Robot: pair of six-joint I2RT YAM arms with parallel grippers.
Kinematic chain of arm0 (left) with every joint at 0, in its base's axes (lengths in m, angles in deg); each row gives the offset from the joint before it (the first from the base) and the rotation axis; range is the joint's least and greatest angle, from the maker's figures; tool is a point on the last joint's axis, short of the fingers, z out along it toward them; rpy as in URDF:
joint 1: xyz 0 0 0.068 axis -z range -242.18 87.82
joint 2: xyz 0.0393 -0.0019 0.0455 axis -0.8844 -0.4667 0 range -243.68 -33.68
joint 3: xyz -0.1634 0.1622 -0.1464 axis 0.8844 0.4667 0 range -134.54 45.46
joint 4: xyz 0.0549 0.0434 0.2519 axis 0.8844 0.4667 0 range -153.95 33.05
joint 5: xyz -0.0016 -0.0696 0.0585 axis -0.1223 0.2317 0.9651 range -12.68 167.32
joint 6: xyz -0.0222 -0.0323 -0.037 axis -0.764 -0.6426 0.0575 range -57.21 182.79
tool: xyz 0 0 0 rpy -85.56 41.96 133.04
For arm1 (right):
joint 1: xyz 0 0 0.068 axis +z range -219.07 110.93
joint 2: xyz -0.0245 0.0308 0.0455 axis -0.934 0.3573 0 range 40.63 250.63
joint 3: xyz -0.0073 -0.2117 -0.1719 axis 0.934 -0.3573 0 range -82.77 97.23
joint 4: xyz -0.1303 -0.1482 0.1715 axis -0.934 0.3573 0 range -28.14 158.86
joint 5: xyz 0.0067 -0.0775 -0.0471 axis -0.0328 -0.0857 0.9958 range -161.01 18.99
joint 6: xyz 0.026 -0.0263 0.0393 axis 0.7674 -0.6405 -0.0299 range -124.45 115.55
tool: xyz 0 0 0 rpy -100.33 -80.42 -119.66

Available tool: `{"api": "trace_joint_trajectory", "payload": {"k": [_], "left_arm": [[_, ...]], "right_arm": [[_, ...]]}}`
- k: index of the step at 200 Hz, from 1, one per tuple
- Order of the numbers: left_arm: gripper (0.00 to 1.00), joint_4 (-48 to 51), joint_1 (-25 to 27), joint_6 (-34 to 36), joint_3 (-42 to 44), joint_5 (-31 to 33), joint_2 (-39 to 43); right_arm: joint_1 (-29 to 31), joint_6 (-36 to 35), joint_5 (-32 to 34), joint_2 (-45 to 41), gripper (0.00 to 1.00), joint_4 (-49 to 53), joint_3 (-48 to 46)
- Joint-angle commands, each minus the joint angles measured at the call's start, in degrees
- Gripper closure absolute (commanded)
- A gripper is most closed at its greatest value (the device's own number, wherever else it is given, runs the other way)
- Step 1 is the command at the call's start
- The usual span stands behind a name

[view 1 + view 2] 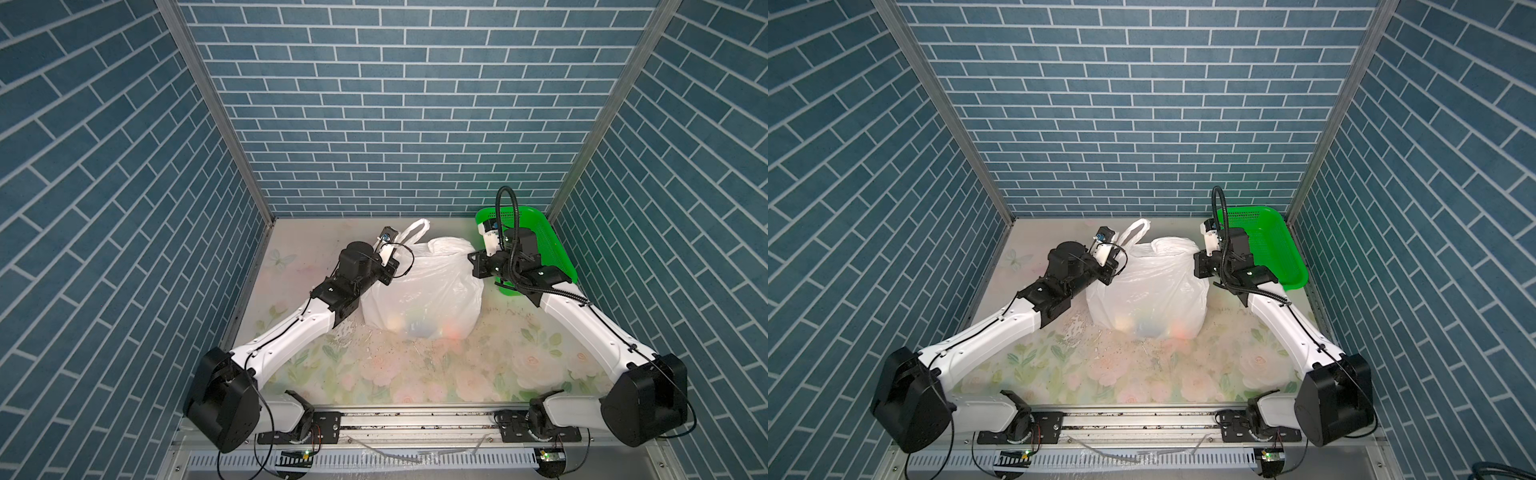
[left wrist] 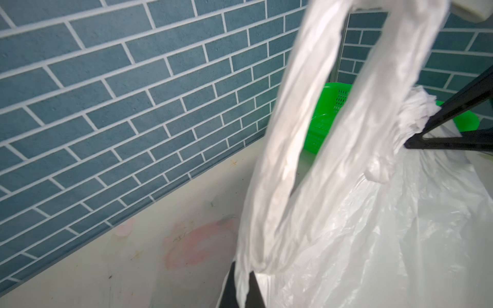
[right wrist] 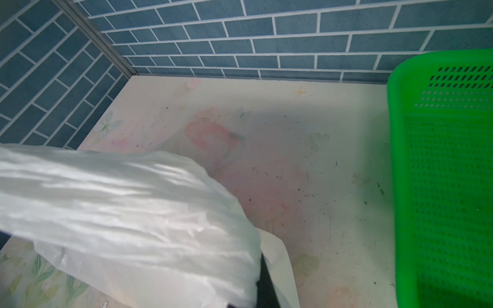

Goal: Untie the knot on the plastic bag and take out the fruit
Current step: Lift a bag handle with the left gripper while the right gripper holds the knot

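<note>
Left gripper (image 2: 242, 289): closed. Its dark fingers pinch thin white plastic at the root of the handle loop (image 2: 293, 128), on the 10 o'clock edge of the plastic bag (image 1: 419, 286) in a top view.
Right gripper (image 1: 473, 262): closed on a crumpled wad of the bag's plastic at the 2 o'clock edge.
Why both hold: the two grips sit on opposite sides of the bag's top. I judge they are set to draw the plastic apart and work the mouth open.
Handle loop: rises free toward 12 o'clock, slack and held only at its base.
Knot (image 2: 418, 106): the wad at the right fingers is the only bunch showing. I cannot tell whether it is tied tight or already loosening.
Plastic bag: stands upright mid-table (image 1: 415, 374), its top drawn between the two grippers.
Fruit (image 1: 415, 324): inside the bag at its 6 o'clock bottom, showing as pale orange, bluish and red blurs through the plastic. None is out.
Green basket (image 3: 397, 160): beyond the right gripper, toward 2 o'clock from the bag, near enough to take the fruit. The part that shows holds none.
Stage: opening the bag, with unloading not yet begun.
</note>
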Motion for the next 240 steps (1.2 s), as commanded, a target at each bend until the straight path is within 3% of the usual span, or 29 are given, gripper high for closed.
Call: {"api": "trace_joint_trajectory", "payload": {"k": [1, 32, 80, 134, 169, 191, 218, 240], "left_arm": [[1.0, -3.7, -0.6, -3.1, -3.1, -5.4, 0.4], [1.0, -2.8, -0.6, -6.1, 2.3, -8.5, 4.9], [1.0, -2.6, -0.5, -14.2, 15.9, -12.4, 12.2], [1.0, -7.9, -0.5, -16.4, 22.2, -14.5, 8.6], [1.0, -11.3, -0.2, -18.7, 25.1, -16.0, 7.5], [1.0, -10.3, 0.2, -17.7, 25.1, -15.1, 10.0], [1.0, -4.9, 0.5, -12.7, 21.5, -14.6, 14.0], [1.0, -1.9, 0.5, -9.0, 19.4, -15.4, 15.7]], "right_arm": [[-0.9, 0.9, 1.8, -1.6, 1.0, -2.1, 4.4], [-1.0, 0.7, 0.2, -5.9, 1.0, 0.5, 0.0], [-0.9, 6.9, -0.5, -12.9, 1.0, 1.9, -14.2], [-0.2, 11.3, -0.3, -9.3, 1.0, 3.2, -22.0], [3.4, 15.3, 2.0, -9.3, 1.0, 4.1, -26.0], [4.3, 13.3, 0.6, -10.3, 1.0, 7.5, -24.7], [4.0, 5.5, -0.9, -14.6, 0.53, 16.1, -15.5], [3.6, -1.3, -3.5, -14.4, 0.36, 22.7, -4.4]]}}
